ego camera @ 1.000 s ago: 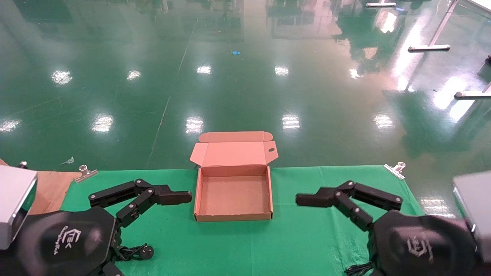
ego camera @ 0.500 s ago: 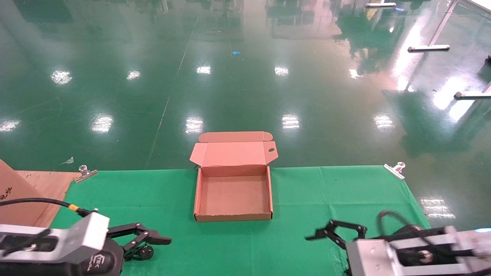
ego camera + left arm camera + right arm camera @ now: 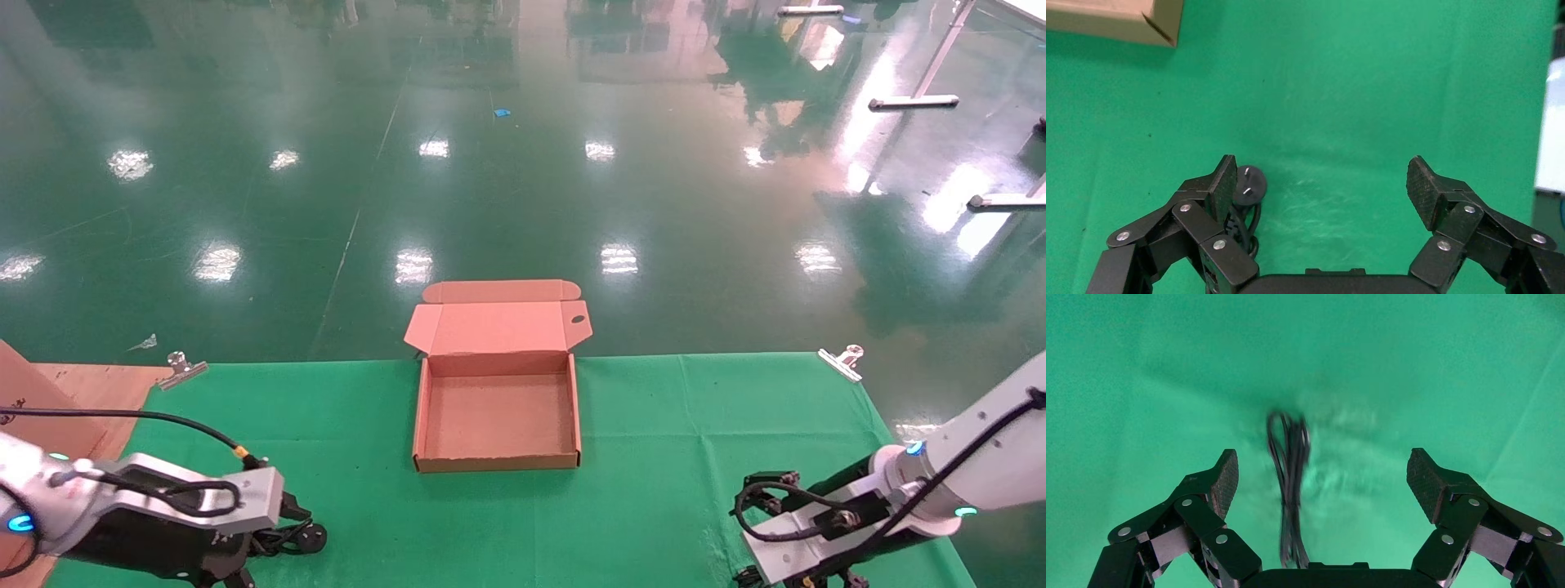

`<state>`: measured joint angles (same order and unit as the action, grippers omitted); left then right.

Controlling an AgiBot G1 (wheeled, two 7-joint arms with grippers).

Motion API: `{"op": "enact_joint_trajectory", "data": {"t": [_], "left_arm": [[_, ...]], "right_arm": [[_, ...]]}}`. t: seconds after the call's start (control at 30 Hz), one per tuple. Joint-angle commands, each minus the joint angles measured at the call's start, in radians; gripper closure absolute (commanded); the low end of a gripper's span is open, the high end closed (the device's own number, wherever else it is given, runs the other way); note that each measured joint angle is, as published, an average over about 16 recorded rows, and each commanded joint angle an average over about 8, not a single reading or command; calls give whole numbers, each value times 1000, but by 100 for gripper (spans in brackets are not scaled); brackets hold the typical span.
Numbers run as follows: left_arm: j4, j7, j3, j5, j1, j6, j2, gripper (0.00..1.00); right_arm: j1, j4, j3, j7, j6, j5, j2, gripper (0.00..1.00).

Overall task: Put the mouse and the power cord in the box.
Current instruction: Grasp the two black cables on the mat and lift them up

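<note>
The shallow brown cardboard box (image 3: 497, 416) sits in the middle of the green cloth table (image 3: 654, 425), with its lid folded back and nothing inside. It looks to be set there so both arms can reach it, one from each side.

The left gripper (image 3: 1320, 190) hangs low over the near left part of the cloth, pointing down. Its two black fingers (image 3: 1225, 184) are spread wide apart and hold nothing. The thick black power cord with the round plug (image 3: 1248, 187) lies on the cloth just beside one finger – partly tucked under it, so the bundle is mostly hidden. In the head view the plug (image 3: 311, 536) peeks out next to the arm. The wide spread seems meant to fit around the whole bundle.

The right gripper (image 3: 1322, 481) is low over the near right part of the cloth, and its fingers are wide apart and empty too. Between them lies a thin black looped cable (image 3: 1289, 478) (most likely the mouse's own cable). The small black mouse itself does not show in any view, so it cannot be placed for sure – it may be hidden under the right arm.

Both things are well apart from the box, so nothing is packed yet.
</note>
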<state>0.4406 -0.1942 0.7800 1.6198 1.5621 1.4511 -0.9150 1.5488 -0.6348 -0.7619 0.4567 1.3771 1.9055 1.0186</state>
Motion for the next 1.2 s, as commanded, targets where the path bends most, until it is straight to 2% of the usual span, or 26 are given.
{"op": "enact_joint_trajectory", "data": {"t": [0.03,0.3,0.63,0.97,1.07,1.2], "left_arm": [[-69,-38,18,33,21,-18,-39,0],[-243,-130,60,113,41,-160,-119,0],[-350,-181,66,139,57,-377,-136,0],[-393,-217,64,137,50,-382,-143,0],[-402,-224,63,135,51,-380,-141,0],[-412,-229,60,131,52,-377,-138,0]], "right_arm": [[23,81,-20,48,-30,40,33,0],[67,313,-26,201,-141,58,105,0],[81,485,-24,317,-269,61,166,0],[78,560,-22,346,-385,62,199,0],[88,574,-19,348,-387,59,197,0],[110,590,-15,355,-353,52,186,0]]}}
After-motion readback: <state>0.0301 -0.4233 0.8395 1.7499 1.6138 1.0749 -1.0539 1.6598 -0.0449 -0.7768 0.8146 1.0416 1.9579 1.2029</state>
